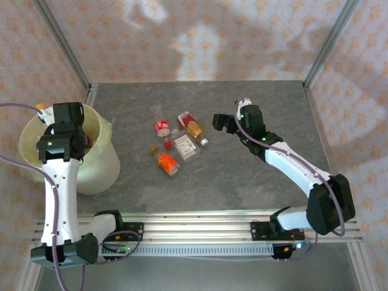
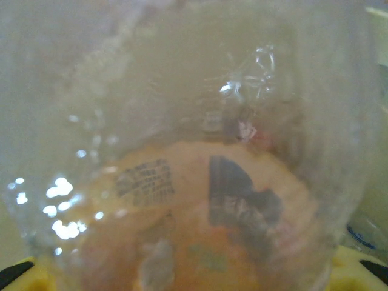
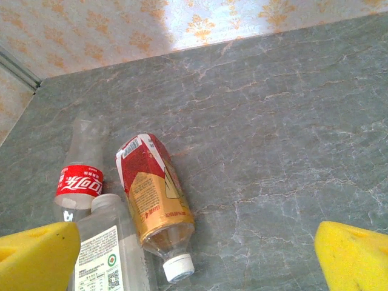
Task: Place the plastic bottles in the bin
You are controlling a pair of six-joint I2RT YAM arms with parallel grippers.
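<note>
Hanging the left hand point(image 1: 68, 118) over the bin point(image 1: 103, 163) at the counter's point(image 1: 242, 176) left edge, a clear bottle with an orange label point(image 2: 194, 182) right up against its camera between the yellow pads point(image 2: 27, 276), can't tell if pinching it or not. Holding the right hand point(image 1: 219, 123) spread wide, nothing in it, near the loose bunch of bottles point(image 1: 176, 142) lying mid-counter, red-label one point(image 3: 79, 182) beside the gold one point(image 3: 154, 206).

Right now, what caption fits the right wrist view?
Open right claw faces three bottles lying on the grey table.
</note>
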